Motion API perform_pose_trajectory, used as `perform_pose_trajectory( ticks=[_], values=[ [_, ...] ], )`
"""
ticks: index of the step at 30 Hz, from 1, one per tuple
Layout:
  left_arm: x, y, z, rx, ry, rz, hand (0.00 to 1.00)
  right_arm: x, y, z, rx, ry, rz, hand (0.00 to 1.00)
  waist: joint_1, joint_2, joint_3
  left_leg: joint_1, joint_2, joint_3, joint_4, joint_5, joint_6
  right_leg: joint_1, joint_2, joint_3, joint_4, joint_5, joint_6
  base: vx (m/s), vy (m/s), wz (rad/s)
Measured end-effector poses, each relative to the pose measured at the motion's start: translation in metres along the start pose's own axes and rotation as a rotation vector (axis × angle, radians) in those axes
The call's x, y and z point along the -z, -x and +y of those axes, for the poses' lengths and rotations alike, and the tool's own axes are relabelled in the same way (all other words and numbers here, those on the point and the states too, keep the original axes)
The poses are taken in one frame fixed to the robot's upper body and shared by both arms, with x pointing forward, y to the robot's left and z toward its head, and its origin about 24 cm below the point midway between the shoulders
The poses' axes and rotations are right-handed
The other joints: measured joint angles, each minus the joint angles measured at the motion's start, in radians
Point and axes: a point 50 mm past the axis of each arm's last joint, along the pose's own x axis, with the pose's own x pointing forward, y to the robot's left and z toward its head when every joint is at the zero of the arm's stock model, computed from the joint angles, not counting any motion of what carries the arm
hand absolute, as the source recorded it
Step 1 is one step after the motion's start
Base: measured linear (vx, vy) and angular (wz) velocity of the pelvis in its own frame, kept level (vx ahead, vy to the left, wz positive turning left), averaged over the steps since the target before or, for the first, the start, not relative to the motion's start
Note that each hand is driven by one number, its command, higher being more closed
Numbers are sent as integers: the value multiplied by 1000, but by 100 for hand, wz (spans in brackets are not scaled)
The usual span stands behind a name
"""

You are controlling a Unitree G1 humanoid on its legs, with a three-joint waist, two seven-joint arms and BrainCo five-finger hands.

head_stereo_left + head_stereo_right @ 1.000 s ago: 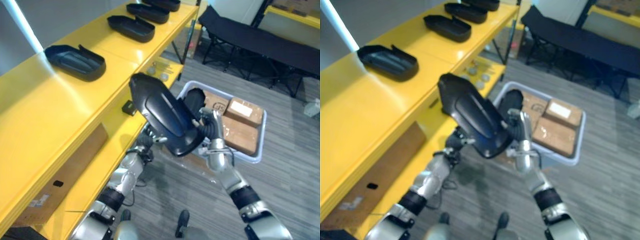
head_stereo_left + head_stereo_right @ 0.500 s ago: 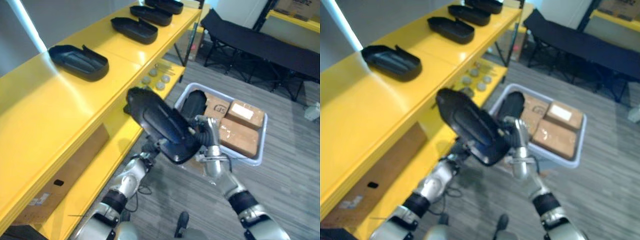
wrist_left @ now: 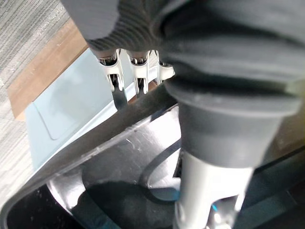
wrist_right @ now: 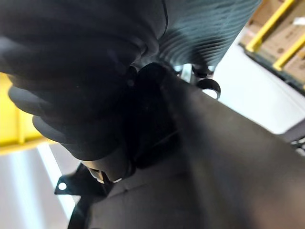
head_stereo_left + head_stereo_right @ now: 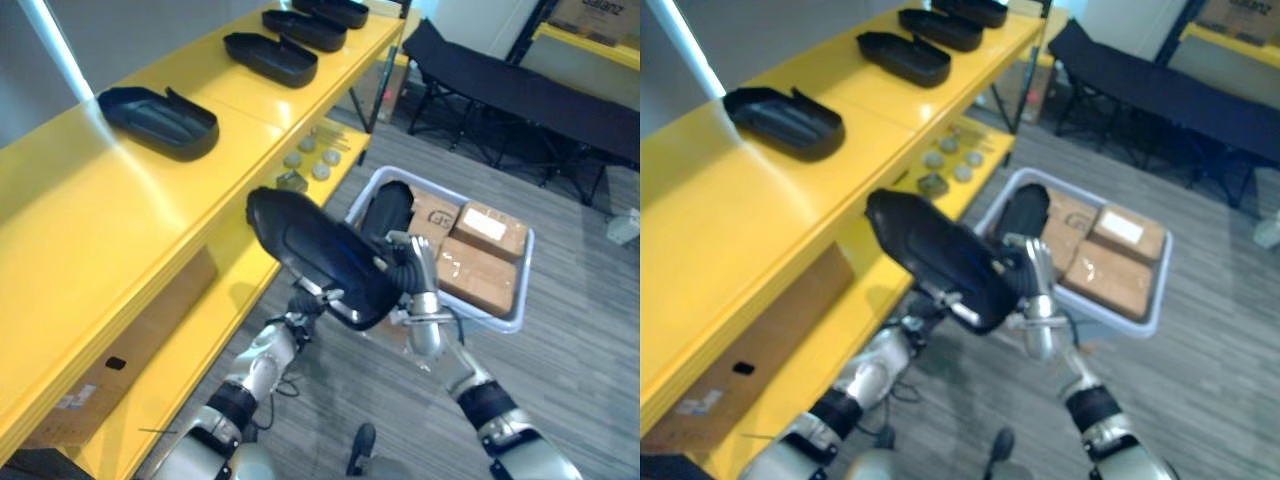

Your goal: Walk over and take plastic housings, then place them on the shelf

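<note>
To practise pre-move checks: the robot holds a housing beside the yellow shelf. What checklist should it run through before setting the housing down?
1. Grip on the housing: ok. The left hand is starting to close round its rim and the right hand curls round its end.
2. Bare spot on the shelf top: ok, nearer than the placed housing.
3. Housing raised above the shelf top: cannot tell. It hangs beside the shelf's edge.
4. Placed housing out of the way: ok, farther along.
5. Bin out of the path: ok, on the floor away from the shelf.
</note>
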Motion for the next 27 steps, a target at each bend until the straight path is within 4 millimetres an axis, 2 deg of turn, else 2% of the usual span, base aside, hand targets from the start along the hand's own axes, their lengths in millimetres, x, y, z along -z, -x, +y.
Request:
perform_pose_trajectory(
  ticks=[6, 12, 20, 21, 27],
  values=[
    [-7, 0, -2, -6, 7, -85, 100, -13, -5, -1, 28, -55, -65, 100, -1, -2, 0, 0, 4, 0, 0, 0, 0, 0, -1, 0, 0, 0, 0, 0, 0, 0],
    [-16, -1, -2, -42, 54, -178, 100, -44, -5, 10, 44, -216, -169, 100, -5, -17, 8, 2, 6, 1, -1, 0, 0, 0, -3, 0, 0, -1, 0, 0, 0, 0],
    [-19, 0, -4, -34, 22, -214, 100, -42, 2, 9, 59, -254, -150, 100, -4, -18, 8, 15, 6, 6, -15, 0, -1, 3, -5, 1, 0, -7, 0, 0, 0, 0],
    [-20, 0, -5, -30, 12, -224, 100, -42, 3, 8, 63, -260, -152, 0, -6, -18, 8, 16, 6, 6, -18, 0, -1, 3, -5, 1, 0, -9, 1, 0, 0, 0],
    [-30, 4, 0, -52, 21, -294, 100, -37, 17, 9, 47, -267, -119, 0, -5, -18, 8, 57, 3, 18, -40, -1, 1, 29, -10, 4, 0, -21, 9, 32, 9, -2]
  ],
)
